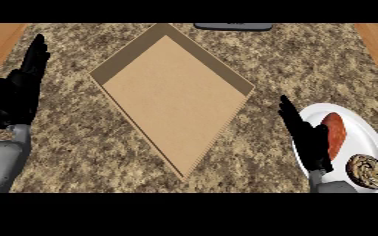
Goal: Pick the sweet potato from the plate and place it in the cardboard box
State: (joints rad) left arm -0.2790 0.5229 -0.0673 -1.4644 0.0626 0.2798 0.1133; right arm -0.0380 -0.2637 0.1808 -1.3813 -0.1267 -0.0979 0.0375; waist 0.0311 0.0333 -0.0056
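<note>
A round brown spiral-patterned pastry [363, 170] sits at the near edge of the round white plate [322, 111]. Beside it lies the elongated reddish-orange sweet potato [335, 134], smooth-skinned and tapering, lengthwise on the plate. The right hand [310, 139], fingers straight and released, stands just left of it over the plate's rim. The shallow tan cardboard box [173, 95] sits mid-bench on the speckled granite bench [295, 60]. The left hand [22, 87] rests open at the left edge.

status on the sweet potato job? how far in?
Nothing is done: the sweet potato lies on the plate at the view's right, and the cardboard box holds nothing. The right hand is open beside the plate, ungrasped. Left hand rests open at the left edge. Grasp, carry and placing remain.
</note>
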